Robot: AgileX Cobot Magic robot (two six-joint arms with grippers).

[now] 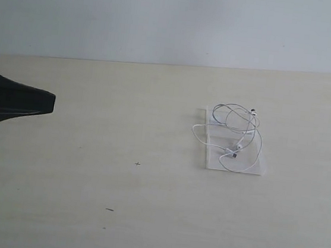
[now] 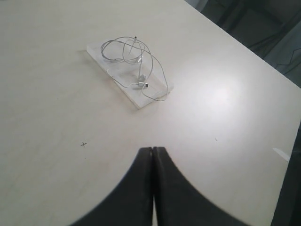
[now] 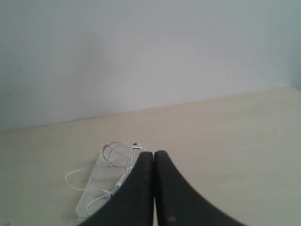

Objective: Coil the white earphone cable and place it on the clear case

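We hold our left gripper (image 1: 52, 102) roughly level, reaching in from the left edge of the exterior view, its jaws pressed together along a thin seam. Our right gripper (image 3: 153, 154) likewise has its jaws closed tip to tip.

Tabletop (image 1: 143, 217): pale cream, matte, wide; one tiny cross mark (image 1: 137, 163) and a few dark specks. Wall (image 1: 166, 16): plain, pale grey-white, meeting the tabletop's far edge. Light: soft, even; one diffuse bright patch (image 2: 221, 94) on the tabletop. Past one tabletop edge: dark, indistinct shapes (image 2: 254, 23)
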